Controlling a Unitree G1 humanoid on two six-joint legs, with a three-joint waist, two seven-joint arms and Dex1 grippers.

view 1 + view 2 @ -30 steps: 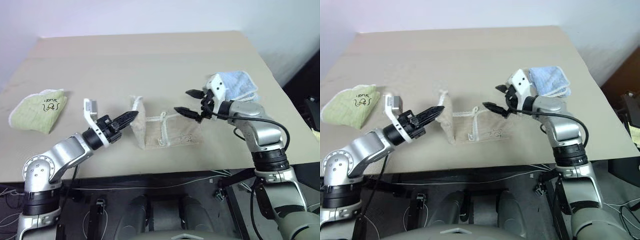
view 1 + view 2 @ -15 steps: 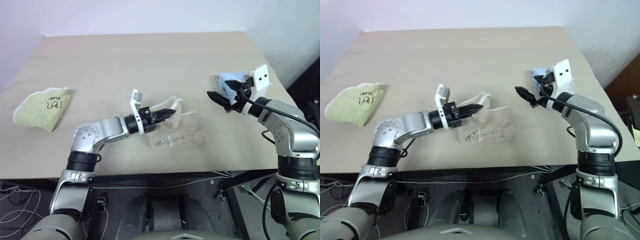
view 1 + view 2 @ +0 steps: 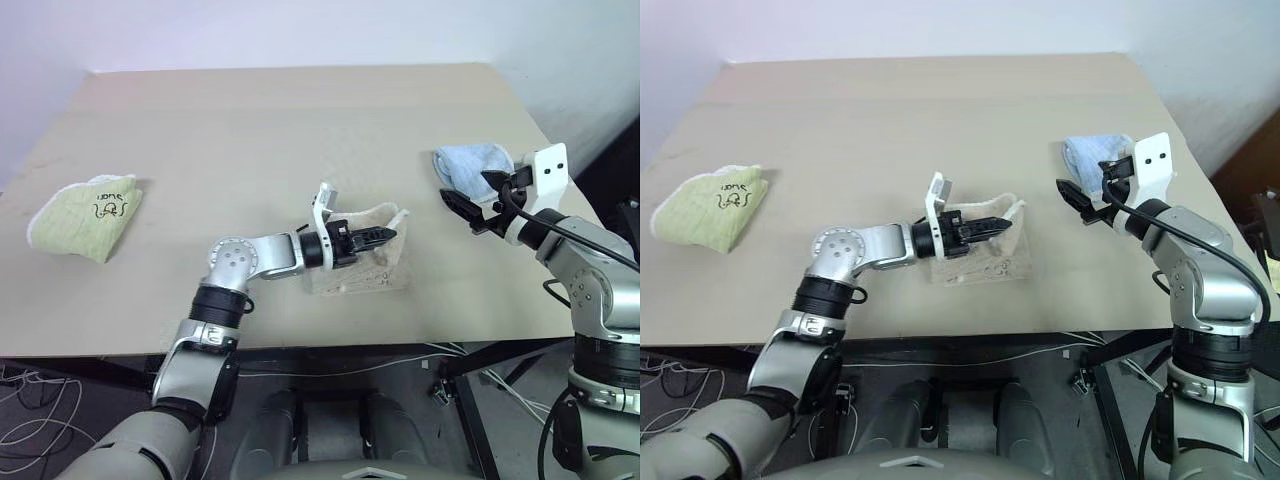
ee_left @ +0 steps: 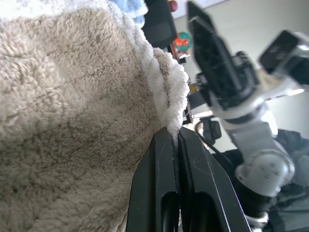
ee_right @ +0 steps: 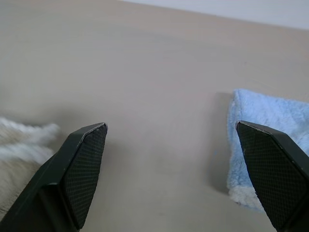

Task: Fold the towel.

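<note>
Lying at the centre of the frame on the tan rectangular table, the beige terry towel is doubled over, its long axis running left to right, with one white-edged flap lifted toward the right. We count three cloths: this one, a folded green cloth with black lettering at the left edge and a crumpled light-blue cloth at the right. Our left gripper reaches level toward the right, its two fingers pinched tight on the towel's white hem. Our right gripper hovers beside the blue cloth, fingers spread wide, holding nothing.
</note>
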